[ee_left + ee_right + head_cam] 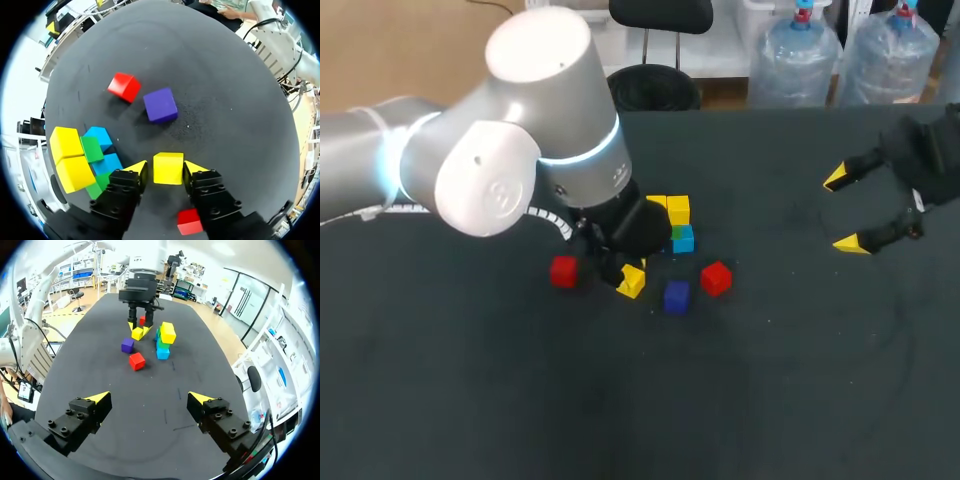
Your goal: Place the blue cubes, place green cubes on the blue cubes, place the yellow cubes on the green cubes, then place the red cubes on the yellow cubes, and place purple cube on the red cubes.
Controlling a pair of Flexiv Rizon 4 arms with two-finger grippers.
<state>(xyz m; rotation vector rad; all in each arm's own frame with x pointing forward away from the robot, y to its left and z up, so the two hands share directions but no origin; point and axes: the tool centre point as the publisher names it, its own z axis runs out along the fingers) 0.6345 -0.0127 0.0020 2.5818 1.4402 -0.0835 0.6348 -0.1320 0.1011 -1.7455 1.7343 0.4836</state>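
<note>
Yellow cube between closing fingers of left pincer, purple cube ahead, stacked cubes beside, right pincer apart.

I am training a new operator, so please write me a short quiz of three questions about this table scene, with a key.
1. True or false: the right claw holds a cube.
2. How many red cubes lie on the table?
3. Which cube sits at the left claw? A red, B yellow, C purple.
Key: 1 false, it is open and empty. 2 two. 3 B, the yellow cube.
</note>
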